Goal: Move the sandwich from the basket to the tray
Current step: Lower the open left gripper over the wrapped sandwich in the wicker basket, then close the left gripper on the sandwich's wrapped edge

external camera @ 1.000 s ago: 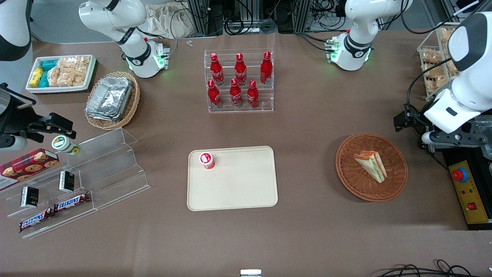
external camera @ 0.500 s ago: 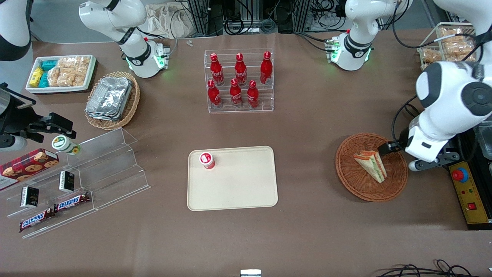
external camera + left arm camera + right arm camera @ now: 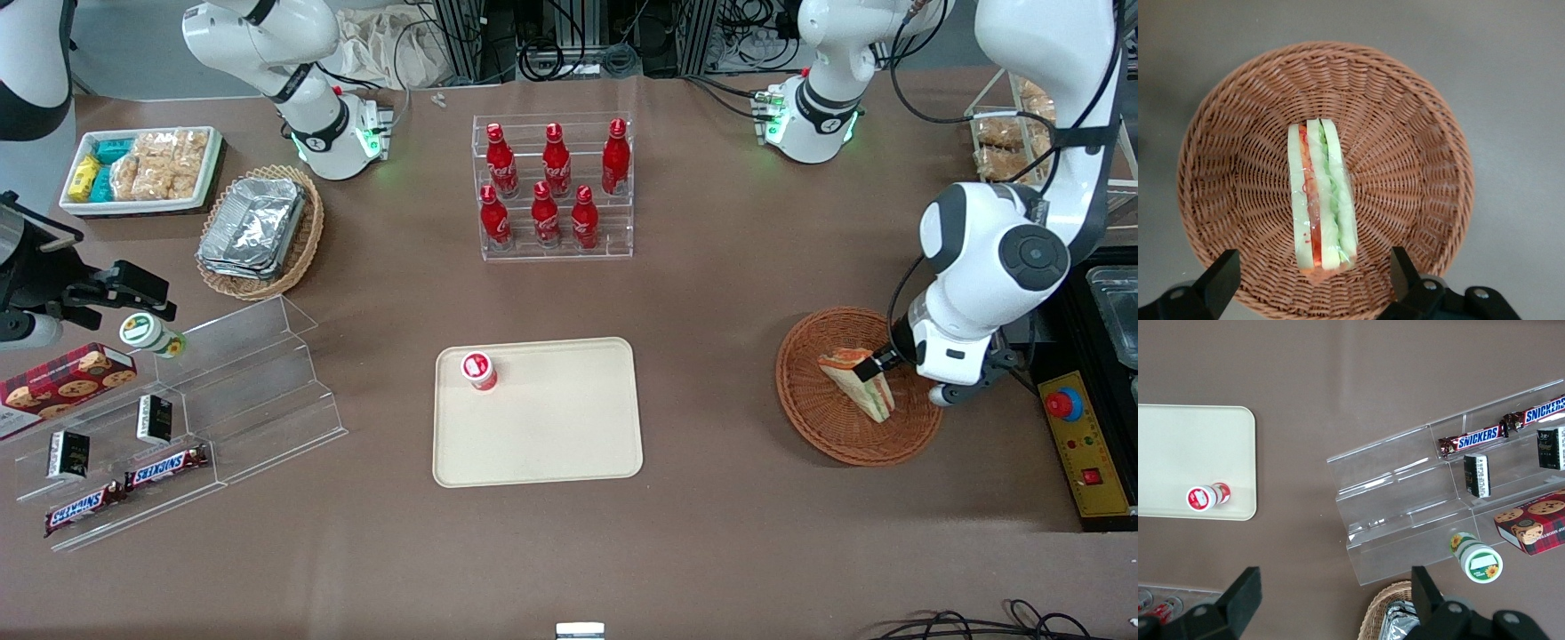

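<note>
The tool [image 3: 1313, 283] hangs spread over the basket [image 3: 1418, 167]. The sandwich [image 3: 1321, 195] lies inside, directly below, its long axis crossing the line between the fingers [image 3: 1218, 280].

Lighting's pretty even and bright from overhead, soft shadows only. The gripper [image 3: 1308, 283] hangs wide open over the basket [image 3: 1418, 167], its dark fingers [image 3: 1221, 277] a bit soft-focus. Some glare on the sandwich [image 3: 1321, 193] wrap and the acrylic shelf [image 3: 1405, 500]. Front view stays sharp.

Sandwich [image 3: 861, 380] partly under hand [image 3: 885, 360]
</note>
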Robot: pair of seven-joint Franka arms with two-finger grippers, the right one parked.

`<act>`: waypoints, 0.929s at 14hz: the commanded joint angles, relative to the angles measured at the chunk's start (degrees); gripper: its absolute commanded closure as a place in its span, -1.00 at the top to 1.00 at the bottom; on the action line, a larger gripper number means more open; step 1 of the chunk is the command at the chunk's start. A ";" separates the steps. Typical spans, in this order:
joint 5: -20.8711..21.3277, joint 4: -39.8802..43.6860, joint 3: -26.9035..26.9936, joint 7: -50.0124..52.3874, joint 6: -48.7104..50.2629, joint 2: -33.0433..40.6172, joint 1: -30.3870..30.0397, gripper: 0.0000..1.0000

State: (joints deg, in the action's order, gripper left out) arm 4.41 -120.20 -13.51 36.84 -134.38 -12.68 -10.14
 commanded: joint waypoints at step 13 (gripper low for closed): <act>1.04 -0.30 1.03 9.74 -2.55 -7.00 -0.41 1.00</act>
State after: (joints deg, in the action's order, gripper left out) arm 4.41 -120.33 -12.12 44.20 -135.75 -18.90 -10.18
